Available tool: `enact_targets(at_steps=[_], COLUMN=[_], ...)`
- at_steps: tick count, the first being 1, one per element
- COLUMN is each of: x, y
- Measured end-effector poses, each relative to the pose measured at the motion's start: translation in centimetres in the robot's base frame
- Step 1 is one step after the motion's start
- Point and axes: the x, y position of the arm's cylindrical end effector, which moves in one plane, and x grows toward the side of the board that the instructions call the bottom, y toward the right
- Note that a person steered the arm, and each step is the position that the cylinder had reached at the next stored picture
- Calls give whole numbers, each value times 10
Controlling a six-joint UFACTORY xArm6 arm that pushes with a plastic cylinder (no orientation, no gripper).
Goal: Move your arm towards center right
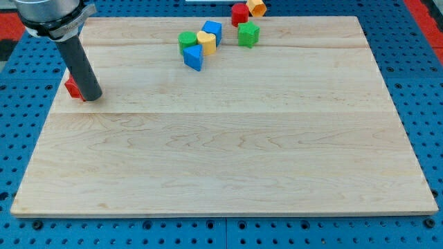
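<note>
My tip rests on the wooden board near its left edge, in the upper left of the view. A red block sits right behind it on its left, partly hidden by the rod. Near the view's top middle is a cluster: a green cylinder, a yellow heart-shaped block, a blue cube and a blue wedge-like block. To their right stand a green star-shaped block, a red block and an orange block.
The board lies on a blue perforated table. The arm's grey body fills the view's top left corner. Red areas show at both top corners.
</note>
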Motion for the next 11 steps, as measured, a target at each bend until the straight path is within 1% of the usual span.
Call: enact_targets(at_steps=[3,5,6,7,8,9,10,11], x=[21,88,68,56,12,-1,4,51], y=[13,-11,-76,-81,-78,-81,-81,-52])
